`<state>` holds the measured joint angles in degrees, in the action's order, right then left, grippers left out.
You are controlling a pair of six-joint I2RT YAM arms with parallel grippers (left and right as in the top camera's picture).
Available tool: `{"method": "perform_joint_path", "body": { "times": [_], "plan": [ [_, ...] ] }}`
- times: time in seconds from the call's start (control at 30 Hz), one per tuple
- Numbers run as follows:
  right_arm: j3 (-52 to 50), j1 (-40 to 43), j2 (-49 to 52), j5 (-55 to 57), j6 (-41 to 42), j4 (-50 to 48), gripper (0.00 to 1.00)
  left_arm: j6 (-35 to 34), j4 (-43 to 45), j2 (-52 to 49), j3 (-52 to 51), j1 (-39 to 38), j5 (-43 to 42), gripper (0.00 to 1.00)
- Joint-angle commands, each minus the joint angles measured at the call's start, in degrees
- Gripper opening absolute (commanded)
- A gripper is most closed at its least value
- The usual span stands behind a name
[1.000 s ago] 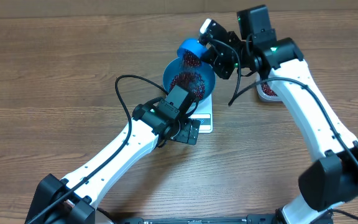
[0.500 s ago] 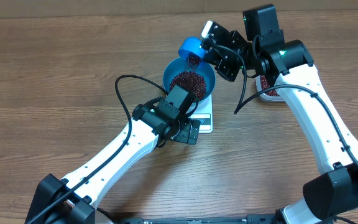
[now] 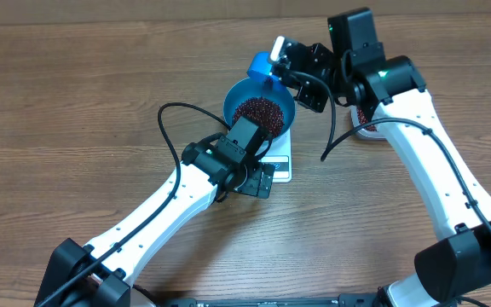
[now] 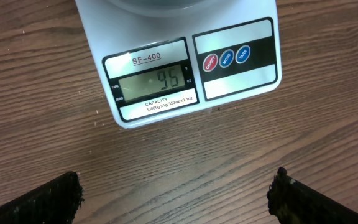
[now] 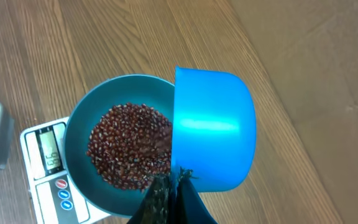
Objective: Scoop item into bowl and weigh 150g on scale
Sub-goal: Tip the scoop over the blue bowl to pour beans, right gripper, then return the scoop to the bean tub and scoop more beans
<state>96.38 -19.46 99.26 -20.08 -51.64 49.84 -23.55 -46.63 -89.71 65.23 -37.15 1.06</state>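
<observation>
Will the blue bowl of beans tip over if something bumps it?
Probably not easily: the bowl is deep and the beans lie low inside, weighing it down. It might slide, though, since it looks smooth and sits on the flat white scale. If tipped, the loose beans would likely roll everywhere.

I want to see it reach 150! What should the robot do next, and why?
Probably swing the right gripper, with its tipped scoop, over to the tub and dig up more beans. The scale under the bowl reads only 95, so it needs more.
</observation>
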Motion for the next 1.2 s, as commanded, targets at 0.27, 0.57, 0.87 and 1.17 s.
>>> {"method": "perform_joint_path", "body": {
  "times": [0.27, 0.57, 0.87, 1.17],
  "plan": [
    [1.62, -0.83, -1.46, 2.03, 0.81, -0.26, 0.03, 1.07, 0.2, -0.42, -0.33, 0.0, -0.63, 1.0],
    [1.57, 0.63, -1.16, 2.03, 10.6, -0.28, 0.03, 1.07, 0.2, -0.42, -0.33, 0.0, -0.66, 1.0],
    [1.51, 4.92, -1.14, 2.03, 23.37, -0.02, 0.03, 1.07, 0.2, -0.42, -0.33, 0.0, -0.66, 0.99],
    [1.51, 14.75, -1.14, 1.73, 31.3, 4.59, 0.03, 1.07, 0.2, -0.42, -0.33, 0.0, -0.66, 0.99]
  ]
}}
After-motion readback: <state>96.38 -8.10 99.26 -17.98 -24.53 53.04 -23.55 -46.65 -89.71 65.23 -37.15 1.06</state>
